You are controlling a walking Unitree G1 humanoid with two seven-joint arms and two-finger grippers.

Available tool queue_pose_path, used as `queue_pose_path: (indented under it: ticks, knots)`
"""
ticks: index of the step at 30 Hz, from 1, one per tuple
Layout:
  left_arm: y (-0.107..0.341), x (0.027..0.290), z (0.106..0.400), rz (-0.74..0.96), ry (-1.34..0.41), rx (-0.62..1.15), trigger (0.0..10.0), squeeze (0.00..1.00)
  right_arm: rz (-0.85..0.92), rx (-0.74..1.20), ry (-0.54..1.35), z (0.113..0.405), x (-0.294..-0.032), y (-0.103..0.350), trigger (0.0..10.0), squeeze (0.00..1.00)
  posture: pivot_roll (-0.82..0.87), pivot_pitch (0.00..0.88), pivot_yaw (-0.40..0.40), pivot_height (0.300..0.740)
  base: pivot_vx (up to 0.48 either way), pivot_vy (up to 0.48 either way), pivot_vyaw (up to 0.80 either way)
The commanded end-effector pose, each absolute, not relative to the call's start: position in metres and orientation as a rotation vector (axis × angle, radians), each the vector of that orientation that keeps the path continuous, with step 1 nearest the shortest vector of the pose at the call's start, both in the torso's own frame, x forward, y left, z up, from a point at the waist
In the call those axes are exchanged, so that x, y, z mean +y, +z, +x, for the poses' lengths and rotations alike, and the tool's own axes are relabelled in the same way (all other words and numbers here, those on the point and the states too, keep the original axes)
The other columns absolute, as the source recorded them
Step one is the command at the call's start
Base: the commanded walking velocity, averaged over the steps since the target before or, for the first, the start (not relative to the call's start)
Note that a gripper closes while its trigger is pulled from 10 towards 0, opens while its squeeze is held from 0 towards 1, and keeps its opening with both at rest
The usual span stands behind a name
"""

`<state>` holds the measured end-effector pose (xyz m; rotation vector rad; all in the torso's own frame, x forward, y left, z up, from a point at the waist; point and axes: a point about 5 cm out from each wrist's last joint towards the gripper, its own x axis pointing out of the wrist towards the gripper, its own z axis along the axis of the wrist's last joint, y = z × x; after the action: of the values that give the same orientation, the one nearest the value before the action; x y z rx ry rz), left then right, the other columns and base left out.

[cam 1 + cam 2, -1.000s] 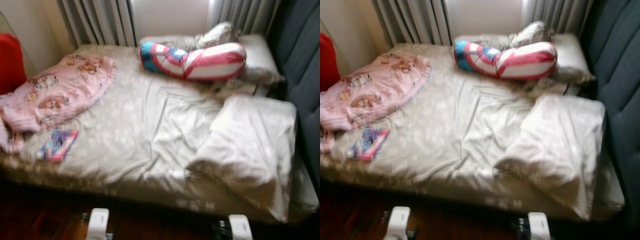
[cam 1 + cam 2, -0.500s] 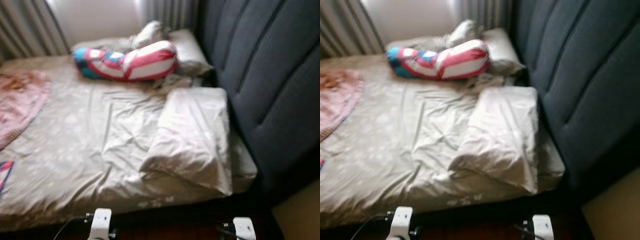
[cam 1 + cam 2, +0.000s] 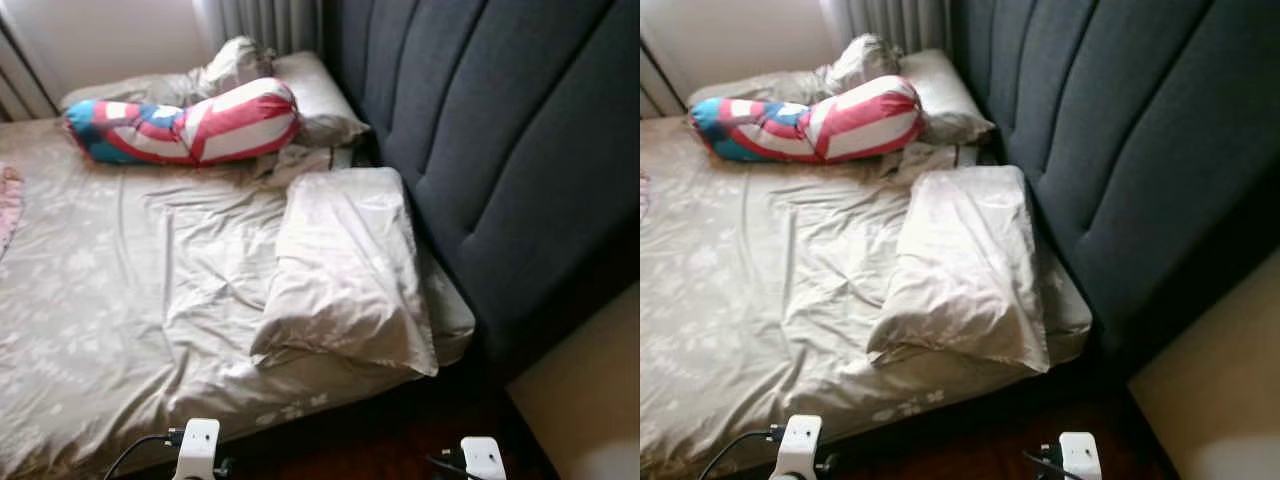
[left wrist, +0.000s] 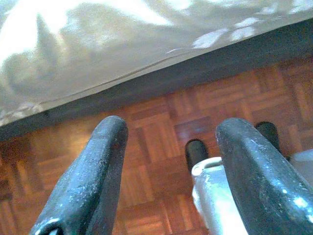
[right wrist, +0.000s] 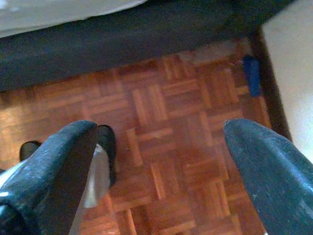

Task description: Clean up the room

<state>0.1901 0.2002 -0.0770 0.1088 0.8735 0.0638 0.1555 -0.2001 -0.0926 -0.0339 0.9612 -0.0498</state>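
A bed (image 3: 90, 300) with a rumpled beige sheet stands before me. A beige pillow (image 3: 345, 270) lies askew near the dark padded headboard (image 3: 500, 150). At the far end rests a red, white and blue bolster cushion (image 3: 185, 125) against another pillow (image 3: 310, 95) and a bunched grey cloth (image 3: 232, 62). My left gripper (image 4: 168, 161) hangs open over the parquet floor beside the bed's edge. My right gripper (image 5: 161, 161) hangs open over the floor too, with nothing between its fingers.
A pink edge of a blanket (image 3: 8, 205) peeks in at the left border. Grey curtains (image 3: 265, 20) hang behind the bed. A cream wall or furniture side (image 3: 590, 400) stands at the right. A small blue piece (image 5: 252, 73) lies on the floor by the wall.
The camera has swung to the right: the book has slid out of view on the left, the pink blanket nearly so, and the headboard now takes up the right. Both arms still hang low.
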Motion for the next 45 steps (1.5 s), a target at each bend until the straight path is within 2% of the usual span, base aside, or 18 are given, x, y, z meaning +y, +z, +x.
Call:
queue_pose_path:
  ticks: [1, 17, 39, 45]
  knots:
    - [-0.081, 0.202, 0.182, 0.102, 0.075, 0.91, 10.0, 0.0, -0.035, 0.955, -0.05, 0.155, -0.2, -0.093, 10.0, 0.0, -0.03, 0.052, 0.005, 0.74, 0.0, 0.0, 0.0]
    - [-0.083, 0.212, 0.175, 0.076, 0.147, 0.936, 10.0, 0.0, -0.043, 0.949, -0.042, 0.156, -0.2, -0.092, 10.0, 0.0, -0.03, 0.046, 0.003, 0.74, 0.0, 0.0, 0.0]
    - [-0.08, 0.205, 0.184, 0.082, 0.12, 0.899, 10.0, 0.0, -0.048, 0.95, -0.041, 0.156, -0.201, -0.092, 10.0, 0.0, -0.03, 0.037, 0.002, 0.74, 0.269, 0.0, 0.0]
    - [-0.08, 0.204, 0.184, 0.084, 0.117, 0.894, 10.0, 0.0, -0.049, 0.946, -0.043, 0.156, -0.201, -0.092, 10.0, 0.0, -0.03, 0.037, 0.0, 0.74, 0.0, 0.0, 0.0]
